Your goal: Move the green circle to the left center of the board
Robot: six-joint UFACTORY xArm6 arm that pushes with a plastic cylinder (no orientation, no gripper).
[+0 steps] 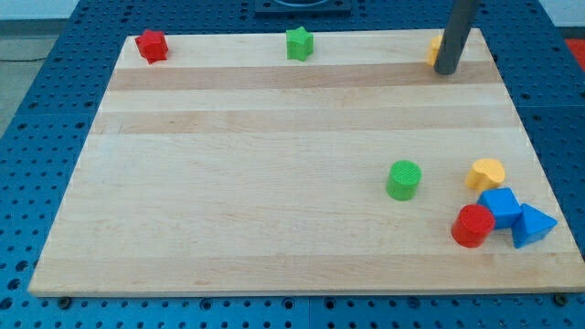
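The pale wooden board (274,183) fills most of the view, lying on a blue perforated table (55,110). Next in size is the dark rod, coming down at the view's top right; the tip (447,70) rests on the board near the top edge, touching or just beside a partly hidden yellow block (436,48) on its left. No jaws here, just a bare rod end, pushing nothing that counts for the task.

The green circle (403,179), a short upright cylinder, sits in the lower right part of the board, well apart from the tip and w/ clear wood all round. To its right is a cluster: yellow rounded block (485,173), blue cube-ish block (500,206), red cylinder (473,226), blue triangular block (532,225). Along the top edge: red star-like block (152,45) at left, green star-like block (299,43) near centre.

Handling, as a guess: the cylinder looks small, light, rigid, prob. slides easily on smooth wood. Being round, it'll likely roll off an off-centre push, so contact should be on its right side, through the middle, aimed at the view's left and slightly up.
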